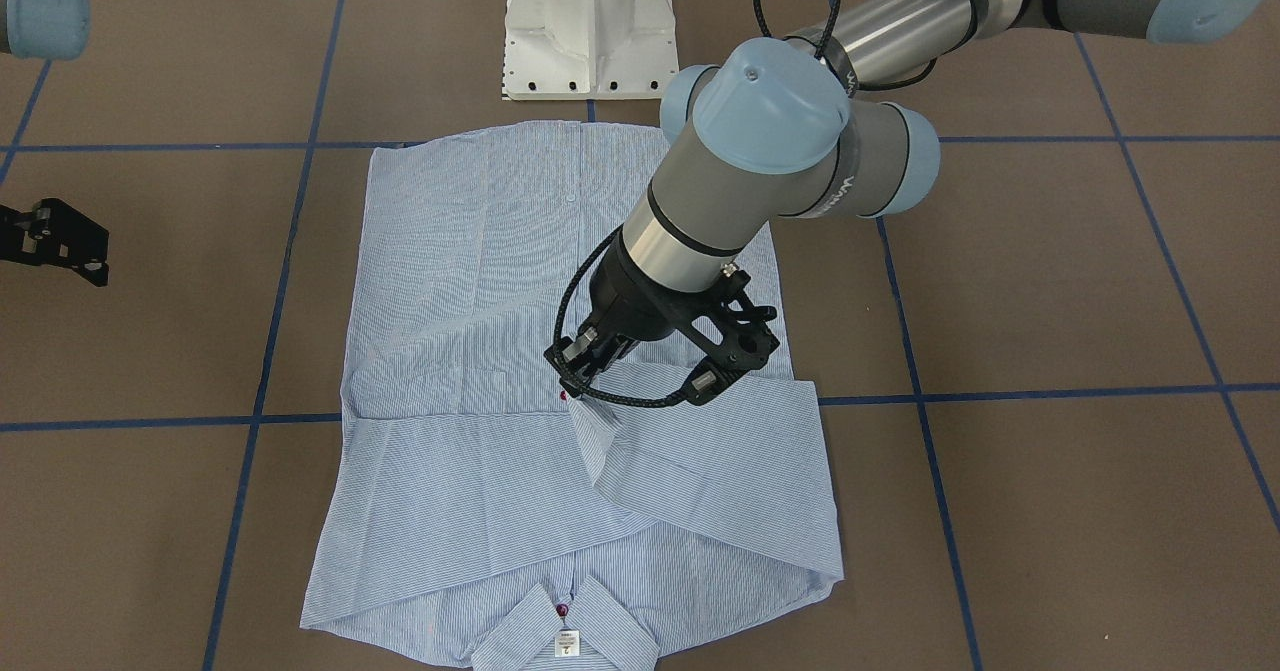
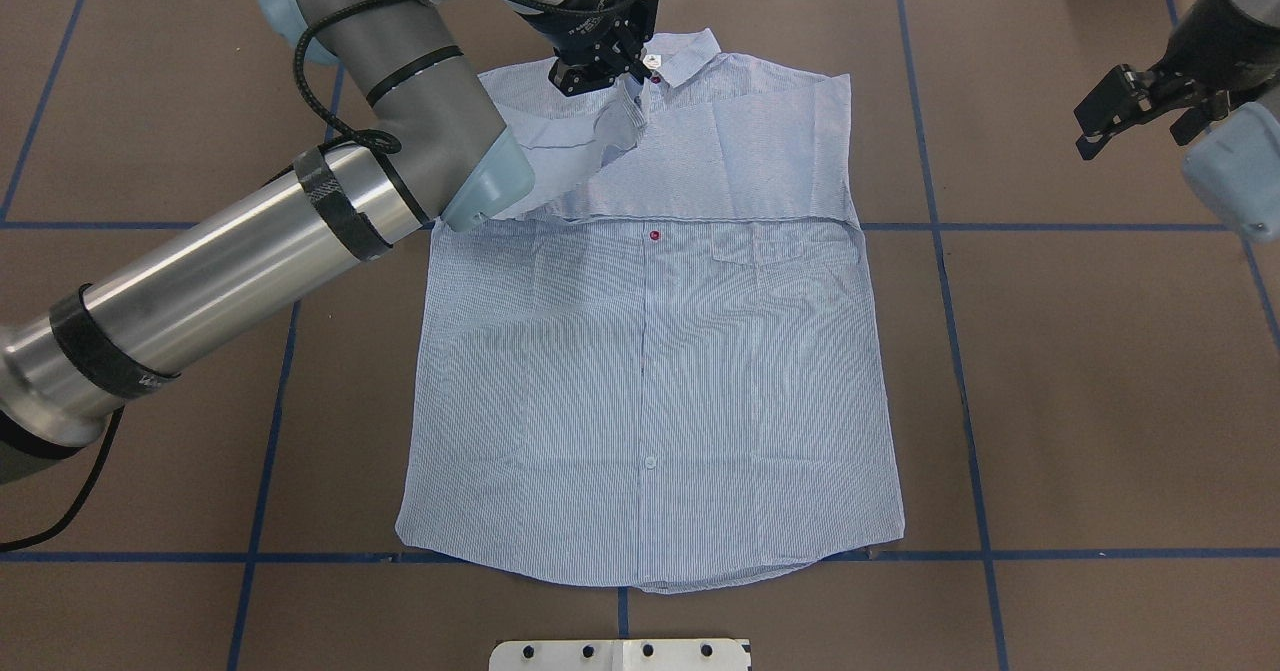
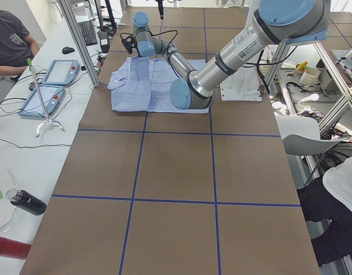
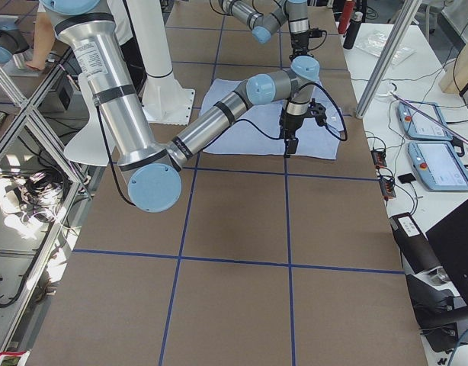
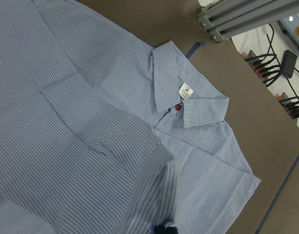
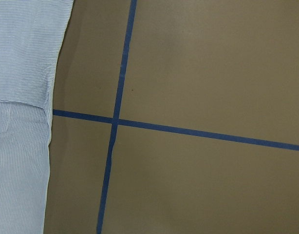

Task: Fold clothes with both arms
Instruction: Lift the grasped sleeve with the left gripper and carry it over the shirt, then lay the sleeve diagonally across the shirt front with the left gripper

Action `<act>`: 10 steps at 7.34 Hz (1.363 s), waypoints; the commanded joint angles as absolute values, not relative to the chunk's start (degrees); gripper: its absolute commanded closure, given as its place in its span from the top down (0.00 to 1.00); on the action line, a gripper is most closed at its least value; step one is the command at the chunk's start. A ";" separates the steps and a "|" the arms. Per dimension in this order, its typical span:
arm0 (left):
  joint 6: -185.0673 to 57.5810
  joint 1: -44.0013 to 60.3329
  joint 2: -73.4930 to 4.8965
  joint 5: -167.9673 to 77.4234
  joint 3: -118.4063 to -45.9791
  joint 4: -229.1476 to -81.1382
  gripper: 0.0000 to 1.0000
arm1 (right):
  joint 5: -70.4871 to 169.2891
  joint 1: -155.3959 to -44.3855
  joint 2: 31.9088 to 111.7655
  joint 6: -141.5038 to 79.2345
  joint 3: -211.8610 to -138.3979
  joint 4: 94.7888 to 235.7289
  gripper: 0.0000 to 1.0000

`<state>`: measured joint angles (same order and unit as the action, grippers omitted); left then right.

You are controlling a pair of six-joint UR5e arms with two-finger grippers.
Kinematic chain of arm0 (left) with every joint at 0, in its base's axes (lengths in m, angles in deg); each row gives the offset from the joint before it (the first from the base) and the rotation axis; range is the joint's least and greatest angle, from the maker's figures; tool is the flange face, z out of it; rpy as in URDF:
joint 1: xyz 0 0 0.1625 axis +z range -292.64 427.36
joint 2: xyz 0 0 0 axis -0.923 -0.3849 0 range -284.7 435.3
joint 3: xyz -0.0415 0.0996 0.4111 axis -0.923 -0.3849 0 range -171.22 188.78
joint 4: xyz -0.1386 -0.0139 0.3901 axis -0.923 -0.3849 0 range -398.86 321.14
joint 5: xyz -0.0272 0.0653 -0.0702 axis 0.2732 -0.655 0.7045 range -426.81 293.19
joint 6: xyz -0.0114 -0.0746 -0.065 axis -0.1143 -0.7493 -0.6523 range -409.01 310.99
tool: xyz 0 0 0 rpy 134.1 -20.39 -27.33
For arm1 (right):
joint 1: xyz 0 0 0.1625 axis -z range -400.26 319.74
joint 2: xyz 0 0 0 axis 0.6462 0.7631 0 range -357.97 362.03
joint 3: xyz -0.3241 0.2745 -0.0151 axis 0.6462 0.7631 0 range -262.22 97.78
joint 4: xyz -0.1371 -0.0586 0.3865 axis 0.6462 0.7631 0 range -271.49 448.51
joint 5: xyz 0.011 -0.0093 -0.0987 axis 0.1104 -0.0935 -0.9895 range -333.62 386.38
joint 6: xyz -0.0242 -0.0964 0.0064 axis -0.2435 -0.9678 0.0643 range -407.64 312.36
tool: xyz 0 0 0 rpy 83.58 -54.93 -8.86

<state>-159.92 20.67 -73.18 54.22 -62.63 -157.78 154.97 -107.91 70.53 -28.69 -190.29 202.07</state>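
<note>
Overhead, left gripper [image 2: 630, 81] pinches the shirt [image 2: 650, 371] (its wrist view shows mostly cloth); right gripper [image 2: 1135, 136] spread

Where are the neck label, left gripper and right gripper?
neck label [image 5: 186, 91], left wrist view, label's centre.
left gripper [image 1: 575, 389], front-facing view, between fingertips pinching the shirt [image 1: 470, 281].
right gripper [image 2: 1135, 131], overhead view, between its fingertips.

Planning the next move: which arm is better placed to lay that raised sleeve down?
Probably left: left fingers pinch the sleeve above the shirt; right fingers hang over bare table.
</note>
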 commanded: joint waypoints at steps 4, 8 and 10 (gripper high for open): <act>-161.78 23.49 -74.29 53.61 -57.61 -163.10 0.00 | 154.79 -107.41 70.15 -28.57 -189.71 202.07 1.00; -160.46 30.34 -76.91 51.50 -52.76 -168.06 0.00 | 155.14 -107.41 69.97 -28.39 -189.62 202.07 1.00; -160.46 31.76 -77.28 51.23 -51.26 -168.76 0.00 | 155.31 -107.67 69.97 -28.30 -190.32 202.15 1.00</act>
